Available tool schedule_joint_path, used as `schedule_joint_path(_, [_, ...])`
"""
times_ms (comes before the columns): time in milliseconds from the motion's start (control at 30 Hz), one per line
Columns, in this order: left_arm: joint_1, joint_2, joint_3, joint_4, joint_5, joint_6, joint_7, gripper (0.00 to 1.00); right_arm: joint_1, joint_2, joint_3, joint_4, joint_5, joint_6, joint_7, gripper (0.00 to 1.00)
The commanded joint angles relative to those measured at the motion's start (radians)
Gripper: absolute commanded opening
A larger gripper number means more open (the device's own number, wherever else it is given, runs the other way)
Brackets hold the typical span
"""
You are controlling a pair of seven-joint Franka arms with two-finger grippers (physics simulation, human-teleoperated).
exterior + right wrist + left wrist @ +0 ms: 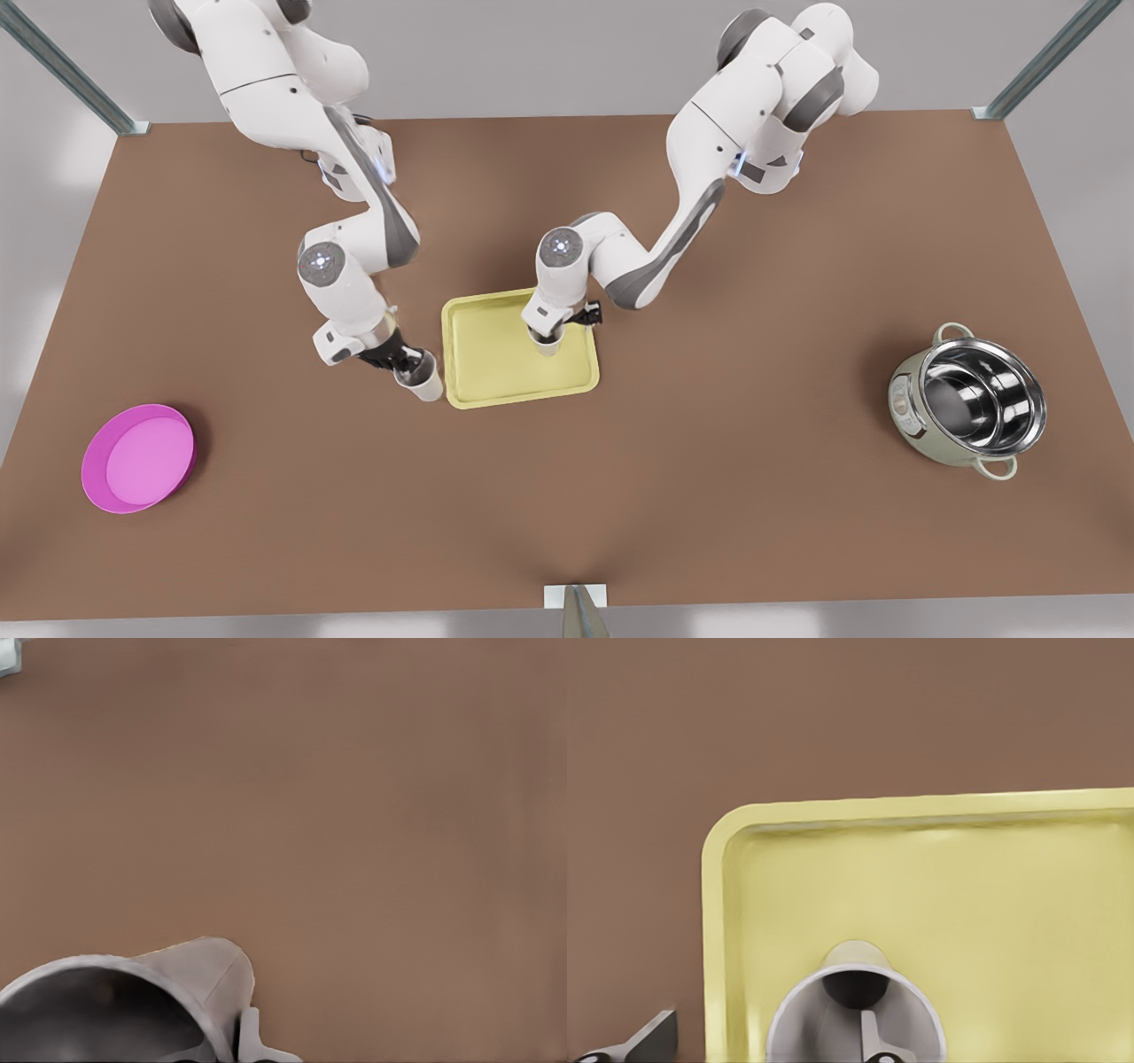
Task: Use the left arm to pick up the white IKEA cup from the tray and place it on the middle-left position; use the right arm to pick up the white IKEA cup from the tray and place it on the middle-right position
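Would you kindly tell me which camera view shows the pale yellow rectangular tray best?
The front view: the whole pale yellow tray is seen. The left wrist view gives one corner beside a white cup; the right wrist view faces brown tabletop.

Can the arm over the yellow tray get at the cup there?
Likely yes: the left gripper straddles the wall of the cup on the tray, nothing blocking. The right gripper holds another cup beside the tray.

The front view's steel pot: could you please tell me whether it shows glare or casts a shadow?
Front view: the steel pot has bright reflections inside and a soft shadow beside it; left wrist view: the tray looks evenly lit, without glare.
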Motion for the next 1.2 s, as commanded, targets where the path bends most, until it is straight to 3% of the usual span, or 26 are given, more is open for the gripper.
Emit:
schedule_joint_path(0, [0.001, 0.0, 0.0, -0.008, 0.004, 0.009, -0.11, 1.0, -0.138, 0.002, -0.002, 0.002, -0.019, -0.072, -0.42, 0.07])
schedule_joint_path(133, [-0.001, 0.007, 0.001, -0.005, 0.017, 0.078, -0.127, 0.98, -0.314, 0.134, -0.002, 0.082, -0.019, -0.072, -0.674, 0.07])
schedule_joint_path(167, [-0.001, 0.012, 0.0, -0.005, 0.017, 0.095, -0.13, 0.94, -0.327, 0.178, -0.006, 0.116, -0.02, -0.072, -0.698, 0.07])
schedule_joint_path(200, [-0.001, 0.014, 0.001, -0.003, 0.015, 0.106, -0.13, 0.83, -0.342, 0.223, -0.009, 0.148, -0.02, -0.072, -0.714, 0.07])
schedule_joint_path(267, [-0.001, 0.038, 0.001, 0.001, 0.017, 0.146, -0.138, 0.79, -0.354, 0.304, -0.011, 0.208, -0.025, -0.072, -0.724, 0.07])
schedule_joint_path(333, [-0.001, 0.05, 0.003, 0.003, 0.018, 0.161, -0.139, 0.7, -0.356, 0.342, -0.012, 0.232, -0.023, -0.07, -0.744, 0.07])
schedule_joint_path(367, [-0.001, 0.063, 0.004, 0.01, 0.032, 0.161, -0.141, 0.69, -0.356, 0.346, -0.012, 0.238, -0.02, -0.07, -0.737, 0.18])
schedule_joint_path(400, [-0.001, 0.069, 0.004, 0.014, 0.032, 0.169, -0.141, 0.62, -0.356, 0.347, -0.012, 0.24, -0.019, -0.07, -0.731, 0.85])
schedule_joint_path(433, [0.001, 0.066, 0.004, 0.015, 0.032, 0.169, -0.141, 0.49, -0.356, 0.347, -0.012, 0.24, -0.019, -0.072, -0.731, 1.0])
schedule_joint_path(500, [0.006, 0.061, 0.004, 0.015, 0.032, 0.164, -0.138, 0.31, -0.365, 0.344, -0.012, 0.24, -0.02, -0.072, -0.739, 1.0])
schedule_joint_path(567, [0.006, 0.055, 0.006, 0.017, 0.032, 0.155, -0.136, 0.3, -0.365, 0.313, -0.014, 0.24, -0.02, -0.113, -0.739, 1.0])
schedule_joint_path(633, [0.006, 0.05, 0.006, 0.017, 0.03, 0.153, -0.136, 0.21, -0.363, 0.225, -0.012, 0.243, -0.012, -0.253, -0.733, 1.0])
schedule_joint_path(700, [0.007, 0.047, 0.006, 0.037, 0.03, 0.111, -0.135, 0.18, -0.357, 0.149, 0.001, 0.344, -0.011, -0.523, -0.69, 1.0])
schedule_joint_path(767, [0.01, 0.043, 0.007, 0.043, 0.032, 0.089, -0.133, 0.18, -0.354, 0.132, 0.06, 0.554, -0.015, -0.823, -0.586, 1.0])
schedule_joint_path(800, [0.026, 0.008, 0.006, 0.033, 0.029, 0.054, -0.127, 0.18, -0.353, 0.059, 0.084, 0.564, -0.023, -0.873, -0.559, 1.0])
schedule_joint_path(867, [0.091, -0.111, 0.001, -0.123, 0.026, 0.069, -0.069, 0.18, -0.354, -0.012, 0.084, 0.564, -0.02, -0.938, -0.558, 1.0])
schedule_joint_path(933, [0.167, -0.146, 0.0, -0.155, 0.021, 0.064, 0.002, 0.18, -0.357, -0.098, 0.081, 0.544, -0.02, -1.017, -0.503, 1.0])
schedule_joint_path(1067, [0.45, -0.221, 0.0, -0.233, -0.049, 0.058, 0.456, 0.18, -0.356, -0.09, 0.081, 0.577, -0.037, -1.008, -0.461, 1.0])
schedule_joint_path(1167, [0.556, -0.227, 0.0, -0.276, -0.079, 0.096, 0.652, 0.18, -0.359, -0.09, 0.08, 0.588, -0.035, -1.009, -0.463, 1.0])
